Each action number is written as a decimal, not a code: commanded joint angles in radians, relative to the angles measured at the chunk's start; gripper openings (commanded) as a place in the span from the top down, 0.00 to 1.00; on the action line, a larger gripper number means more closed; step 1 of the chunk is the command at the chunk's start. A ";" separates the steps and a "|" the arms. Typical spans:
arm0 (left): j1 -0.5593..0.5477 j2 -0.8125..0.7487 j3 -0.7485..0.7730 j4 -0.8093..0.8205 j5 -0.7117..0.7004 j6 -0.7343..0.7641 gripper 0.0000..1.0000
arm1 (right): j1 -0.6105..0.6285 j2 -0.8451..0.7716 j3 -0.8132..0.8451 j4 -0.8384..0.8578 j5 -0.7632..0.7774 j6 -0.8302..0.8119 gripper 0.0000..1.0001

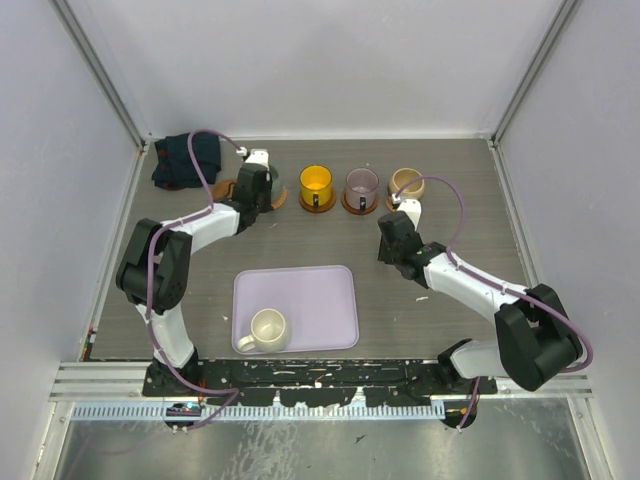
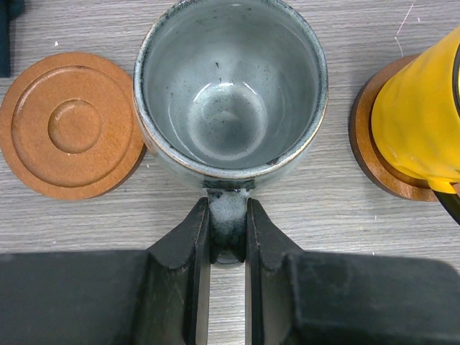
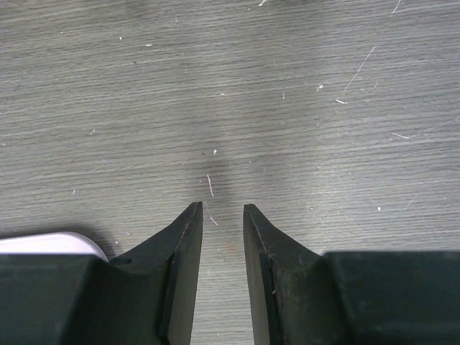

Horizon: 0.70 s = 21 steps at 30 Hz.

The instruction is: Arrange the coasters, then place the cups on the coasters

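My left gripper is shut on the handle of the grey-green cup, which stands upright at the back left of the table. In the top view the left gripper hides most of that cup, and a sliver of a coaster shows beside it. An empty orange-brown coaster lies just left of the cup. The yellow cup, the mauve cup and the tan cup each stand on a coaster in a row. The cream cup sits on the tray. My right gripper hangs open over bare table.
The lavender tray lies at the front middle, its corner just left of the right gripper. A dark cloth is bunched in the back left corner. Grey walls and metal rails close in the table.
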 commanded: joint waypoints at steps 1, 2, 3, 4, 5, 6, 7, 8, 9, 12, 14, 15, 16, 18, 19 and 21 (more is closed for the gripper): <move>-0.004 -0.055 0.015 0.149 -0.043 -0.015 1.00 | -0.003 0.002 0.039 0.043 -0.006 0.017 0.65; -0.004 -0.057 0.013 0.149 -0.043 -0.015 1.00 | -0.003 0.000 0.038 0.043 -0.008 0.018 0.65; -0.005 -0.057 0.010 0.149 -0.043 -0.017 1.00 | -0.003 -0.001 0.037 0.043 -0.009 0.019 0.65; -0.005 -0.060 0.006 0.149 -0.044 -0.018 1.00 | -0.002 -0.002 0.035 0.044 -0.009 0.019 0.65; -0.006 -0.060 0.002 0.149 -0.044 -0.020 1.00 | -0.004 -0.004 0.034 0.043 -0.008 0.019 0.65; -0.005 -0.062 -0.001 0.149 -0.045 -0.021 1.00 | -0.003 -0.006 0.034 0.043 -0.008 0.019 0.65; -0.006 -0.064 -0.003 0.149 -0.046 -0.022 1.00 | -0.003 -0.007 0.034 0.044 -0.008 0.019 0.65; -0.007 -0.064 -0.005 0.149 -0.047 -0.022 1.00 | -0.003 -0.007 0.034 0.043 -0.007 0.019 0.65; -0.008 -0.066 -0.007 0.148 -0.049 -0.022 1.00 | -0.003 -0.009 0.032 0.044 -0.007 0.019 0.65; -0.008 -0.065 -0.008 0.146 -0.049 -0.022 1.00 | -0.003 -0.009 0.032 0.044 -0.012 0.020 0.65; -0.008 -0.065 -0.008 0.147 -0.052 -0.022 1.00 | -0.003 -0.010 0.031 0.044 -0.015 0.021 0.65; -0.009 -0.065 -0.009 0.147 -0.052 -0.022 1.00 | -0.003 -0.010 0.030 0.046 -0.015 0.021 0.66; -0.008 -0.064 -0.009 0.149 -0.054 -0.023 1.00 | -0.003 -0.010 0.028 0.046 -0.015 0.022 0.66; -0.008 -0.063 -0.008 0.152 -0.053 -0.024 1.00 | -0.003 -0.011 0.027 0.046 -0.016 0.023 0.66; -0.011 -0.062 -0.006 0.151 -0.052 -0.024 1.00 | -0.003 -0.010 0.026 0.046 -0.018 0.023 0.66; -0.010 -0.061 -0.006 0.149 -0.048 -0.024 1.00 | -0.003 -0.011 0.026 0.047 -0.020 0.023 0.66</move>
